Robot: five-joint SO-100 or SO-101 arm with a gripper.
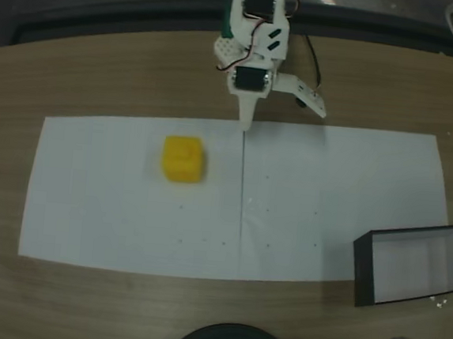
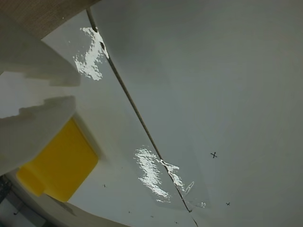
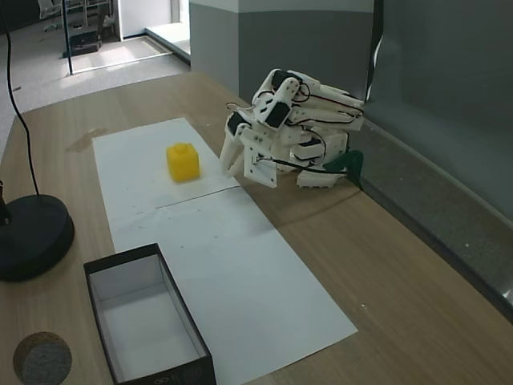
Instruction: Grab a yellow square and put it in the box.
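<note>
The yellow square (image 1: 183, 159) sits on white paper, left of the sheet's centre seam in a fixed view; it also appears as the cube (image 3: 183, 161) and, in the wrist view, as a yellow block (image 2: 59, 168) partly behind a finger. My gripper (image 1: 246, 124) is on the folded arm at the table's back edge, a short way right of the cube and clear of it. Its fingers (image 3: 232, 164) look closed with nothing between them, and the tips (image 2: 75, 92) stand almost together. The box (image 1: 364, 269), black-walled with a pale inside, stands empty at the paper's end away from the cube.
The white paper (image 1: 327, 194) covers the middle of the wooden table. A round black base (image 3: 28, 237) with a thin cable rising from it stands beside the box, and a small grey round thing (image 3: 42, 358) lies near the box's corner.
</note>
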